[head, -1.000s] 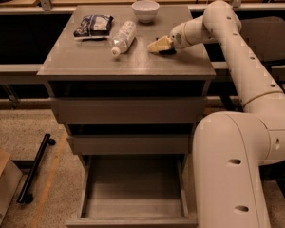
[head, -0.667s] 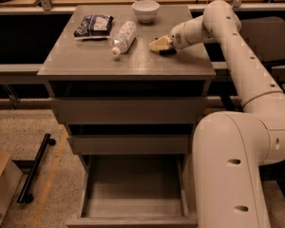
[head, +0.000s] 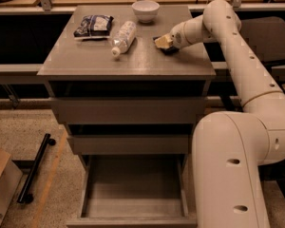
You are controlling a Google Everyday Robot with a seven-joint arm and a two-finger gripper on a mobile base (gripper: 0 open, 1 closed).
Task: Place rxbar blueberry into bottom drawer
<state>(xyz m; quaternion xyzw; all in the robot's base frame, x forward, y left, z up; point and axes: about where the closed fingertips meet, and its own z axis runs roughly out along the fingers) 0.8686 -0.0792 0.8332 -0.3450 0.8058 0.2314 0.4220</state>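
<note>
My gripper (head: 162,42) is down on the cabinet top (head: 133,61) at its right, with the white arm reaching in from the right. A small flat dark wrapper, the rxbar blueberry (head: 167,50), lies right under and against the gripper and is mostly hidden by it. The bottom drawer (head: 133,189) is pulled out below the two shut drawers, and its grey tray is empty.
On the cabinet top lie a crinkly dark-and-white bag (head: 93,25) at the rear left, a clear plastic bottle (head: 122,37) on its side, and a white bowl (head: 146,10) at the back. My arm's base (head: 228,175) stands right of the open drawer. A black bar (head: 34,167) lies on the floor at left.
</note>
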